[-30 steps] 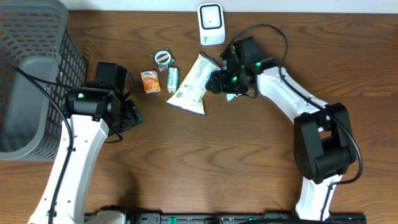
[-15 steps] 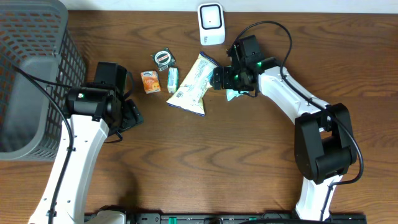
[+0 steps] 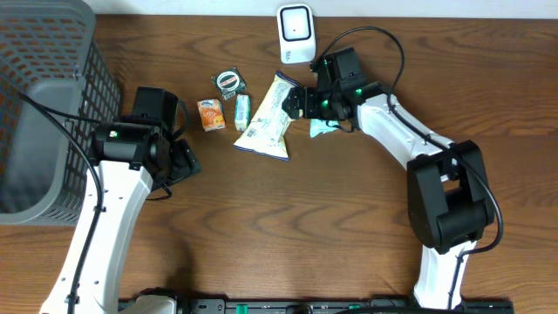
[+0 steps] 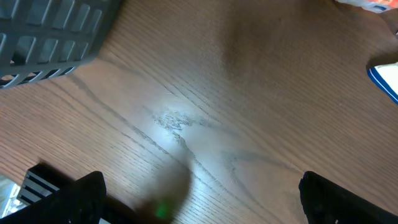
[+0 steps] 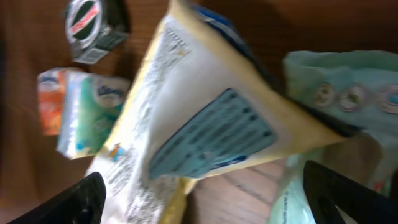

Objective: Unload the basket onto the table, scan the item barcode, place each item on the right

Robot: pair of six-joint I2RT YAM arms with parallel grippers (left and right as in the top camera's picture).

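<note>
Right gripper [image 3: 298, 102], jaws spread wider than a second earlier, had shifted toward the snack bag [image 3: 268, 118] near the table's [image 3: 349, 218] far edge; grasp pending. Left gripper [image 3: 185, 161] idle, released.

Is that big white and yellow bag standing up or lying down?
Lying down: the bag rests flat on the wooden table, with its printed label side facing up toward the overhead camera.

Brown wood grain across the desk [image 3: 349, 218]. Grey lattice on the basket [image 3: 52, 96]. White on the scanner [image 3: 296, 33]. Pale yellow with blue edging and a teal label on the bag [image 3: 268, 118]. Orange on the small packet [image 3: 210, 114], mint green on the pouch [image 3: 321, 129].
</note>
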